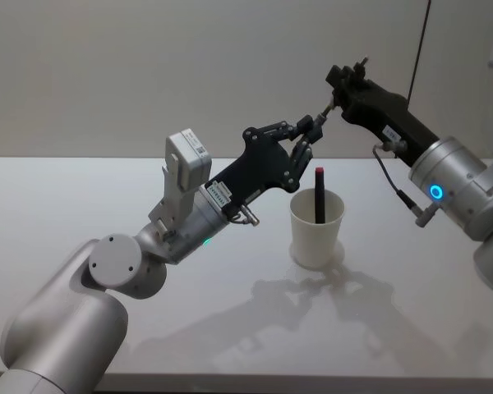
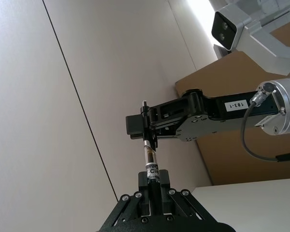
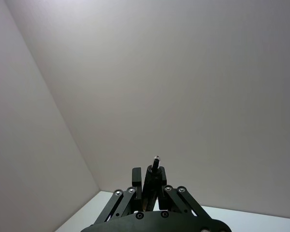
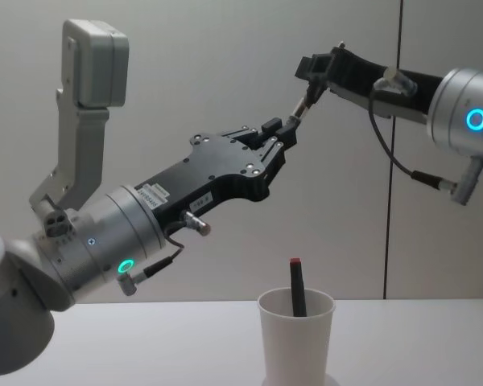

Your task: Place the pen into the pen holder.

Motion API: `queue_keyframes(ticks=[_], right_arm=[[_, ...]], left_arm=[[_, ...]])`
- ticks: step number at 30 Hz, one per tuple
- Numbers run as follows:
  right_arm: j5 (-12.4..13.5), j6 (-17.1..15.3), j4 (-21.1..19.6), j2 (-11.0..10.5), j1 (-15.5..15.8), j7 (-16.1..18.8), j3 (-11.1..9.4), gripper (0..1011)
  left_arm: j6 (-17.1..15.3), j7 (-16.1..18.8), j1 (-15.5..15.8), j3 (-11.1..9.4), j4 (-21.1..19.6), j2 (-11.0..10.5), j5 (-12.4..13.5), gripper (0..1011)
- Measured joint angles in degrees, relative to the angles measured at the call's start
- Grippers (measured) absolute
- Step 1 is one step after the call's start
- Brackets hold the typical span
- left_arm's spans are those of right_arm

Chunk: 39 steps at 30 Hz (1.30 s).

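Both claws are clamping one thin pen (image 2: 149,155) high above the cup (image 1: 315,231): left claw (image 2: 152,180) on its labelled end, right claw (image 2: 145,124) on the other. Judging the handover, one claw should be loosening before the other pulls, keeping the shaft straight. Cup is smooth white paper with a rolled rim, standing on the glossy tabletop (image 1: 82,197) and already holding a dark red-tipped pen (image 1: 319,195).

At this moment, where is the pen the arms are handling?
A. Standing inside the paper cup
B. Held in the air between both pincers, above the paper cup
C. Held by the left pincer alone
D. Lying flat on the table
B: the pen spans from the left pincer to the right pincer, both shut on it above the pen holder, which already contains a red-capped pen.
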<state>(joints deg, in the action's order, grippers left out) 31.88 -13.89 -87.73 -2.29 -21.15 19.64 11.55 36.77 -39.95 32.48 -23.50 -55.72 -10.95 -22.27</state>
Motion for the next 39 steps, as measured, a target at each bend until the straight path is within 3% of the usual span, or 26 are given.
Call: queue_keyframes(ticks=[4, 11, 19, 31, 39], right_arm=[[0.22, 0.00, 0.04, -0.08, -0.15, -0.43, -0.02, 156], [0.67, 0.07, 0.08, -0.21, -0.29, -0.69, 0.02, 153], [1.20, 0.34, 0.08, -0.31, -0.40, -0.85, 0.10, 153], [1.54, 0.92, -0.06, -0.45, -0.46, -1.33, 0.27, 153], [0.26, 2.31, -0.34, -0.60, -0.31, -2.64, 0.53, 153]], left_arm=[[0.00, -0.01, 0.00, 0.00, 0.00, -0.01, 0.00, 148], [0.01, -0.01, 0.00, 0.02, 0.00, -0.01, -0.01, 329], [0.01, -0.01, 0.00, 0.01, 0.01, 0.00, -0.01, 647], [0.01, -0.01, 0.00, 0.00, 0.01, -0.01, 0.00, 973], [0.01, -0.01, 0.00, 0.00, 0.01, -0.01, 0.00, 1000]])
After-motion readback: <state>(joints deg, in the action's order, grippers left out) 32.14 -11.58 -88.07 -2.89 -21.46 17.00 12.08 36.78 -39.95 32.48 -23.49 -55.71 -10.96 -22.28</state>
